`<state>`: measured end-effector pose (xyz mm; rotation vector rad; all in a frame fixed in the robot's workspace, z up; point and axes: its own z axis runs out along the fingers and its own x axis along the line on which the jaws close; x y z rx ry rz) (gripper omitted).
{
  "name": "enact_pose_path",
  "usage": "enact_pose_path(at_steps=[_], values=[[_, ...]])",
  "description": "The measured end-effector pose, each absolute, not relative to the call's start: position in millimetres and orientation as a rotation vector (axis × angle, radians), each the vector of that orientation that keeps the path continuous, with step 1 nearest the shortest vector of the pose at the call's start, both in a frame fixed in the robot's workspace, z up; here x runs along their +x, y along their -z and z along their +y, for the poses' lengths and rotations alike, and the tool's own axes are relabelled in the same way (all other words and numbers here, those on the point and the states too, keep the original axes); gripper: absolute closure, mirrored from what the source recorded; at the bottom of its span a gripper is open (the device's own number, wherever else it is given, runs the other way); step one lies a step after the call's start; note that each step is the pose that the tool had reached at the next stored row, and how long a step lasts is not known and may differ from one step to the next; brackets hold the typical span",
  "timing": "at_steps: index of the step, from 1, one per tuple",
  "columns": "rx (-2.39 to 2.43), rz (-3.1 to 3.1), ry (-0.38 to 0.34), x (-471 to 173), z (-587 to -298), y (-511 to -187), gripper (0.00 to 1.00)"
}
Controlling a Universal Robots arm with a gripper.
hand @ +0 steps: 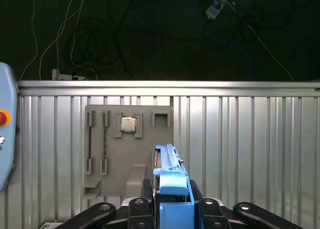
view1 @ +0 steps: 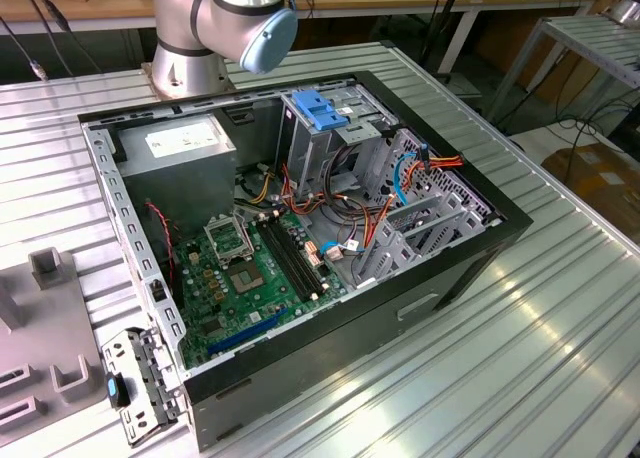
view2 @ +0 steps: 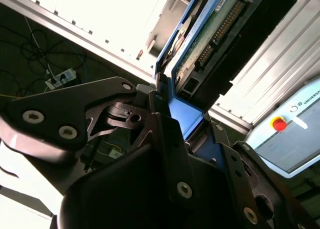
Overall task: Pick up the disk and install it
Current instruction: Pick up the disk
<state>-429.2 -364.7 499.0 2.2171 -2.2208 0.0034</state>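
One robot arm (view1: 215,23), one pincer (hand: 172,201), one disk (view2: 215,29), one open computer case (view1: 350,333), one grey power supply (view1: 185,143), one blue-topped drive cage (view1: 320,113), one grey fixture plate (hand: 130,159), one processor chip (hand: 128,124), one pale-blue pendant (view2: 295,139), one red button (view2: 278,123).

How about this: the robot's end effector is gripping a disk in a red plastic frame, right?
Not quite. The frame is blue, not red. The first wrist view shows the end effector gripping the disk in its blue plastic frame.
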Motion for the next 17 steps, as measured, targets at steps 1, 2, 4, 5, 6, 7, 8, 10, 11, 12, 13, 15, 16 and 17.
enact_pose_path(at_steps=[1, 2, 4, 5, 6, 7, 8, 10, 11, 12, 13, 15, 16, 17], values=[[2.217, -2.221, -0.003, -428.1, -364.7, -499.0, 0.63], [2.217, -2.221, -0.003, -427.3, -364.7, -499.0, 0.63], [2.217, -2.221, -0.003, -425.7, -364.7, -499.0, 0.63], [2.217, -2.221, -0.003, -425.1, -364.7, -499.0, 0.63], [2.217, -2.221, -0.003, -424.5, -364.7, -499.0, 0.63], [2.217, -2.221, -0.003, -424.0, -364.7, -499.0, 0.63], [2.217, -2.221, -0.003, -423.4, -364.7, -499.0, 0.63], [2.217, -2.221, -0.003, -421.4, -364.7, -499.0, 0.63], [2.217, -2.221, -0.003, -420.2, -364.7, -499.0, 0.63], [2.217, -2.221, -0.003, -419.4, -364.7, -499.0, 0.63], [2.217, -2.221, -0.003, -418.9, -364.7, -499.0, 0.63], [2.217, -2.221, -0.003, -417.6, -364.7, -499.0, 0.63], [2.217, -2.221, -0.003, -417.1, -364.7, -499.0, 0.63], [2.217, -2.221, -0.003, -416.4, -364.7, -498.9, 0.63]])
